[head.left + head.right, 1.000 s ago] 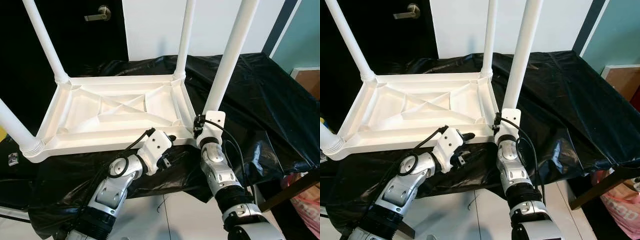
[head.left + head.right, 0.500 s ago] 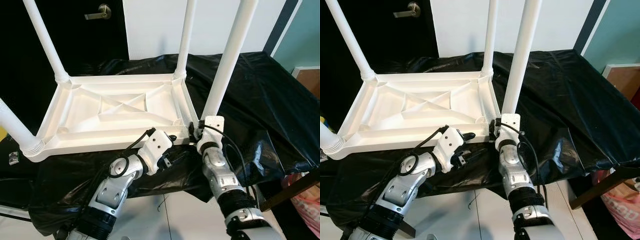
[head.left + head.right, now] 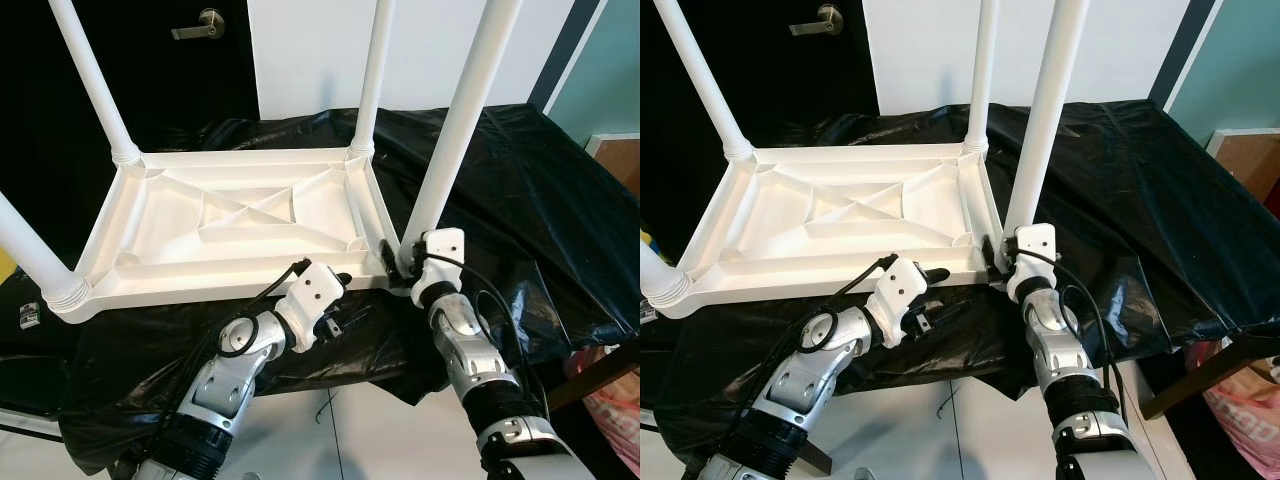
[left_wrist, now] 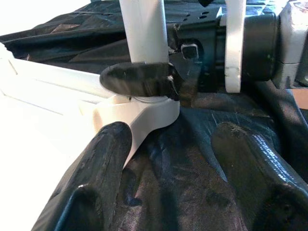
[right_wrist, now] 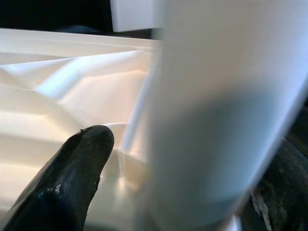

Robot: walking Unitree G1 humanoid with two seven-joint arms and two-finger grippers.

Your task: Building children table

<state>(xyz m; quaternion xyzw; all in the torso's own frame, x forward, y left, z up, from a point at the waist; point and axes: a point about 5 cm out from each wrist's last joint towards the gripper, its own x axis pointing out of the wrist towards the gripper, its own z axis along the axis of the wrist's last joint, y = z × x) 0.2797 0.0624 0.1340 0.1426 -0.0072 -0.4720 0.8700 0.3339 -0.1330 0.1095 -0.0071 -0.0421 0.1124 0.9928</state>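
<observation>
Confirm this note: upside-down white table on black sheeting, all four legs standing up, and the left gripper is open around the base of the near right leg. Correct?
One thing is wrong: the right gripper, not the left, is open around the base of that leg. The right wrist view shows its fingers on either side of the leg. The left gripper sits open at the table's near edge. The rest stands.
</observation>
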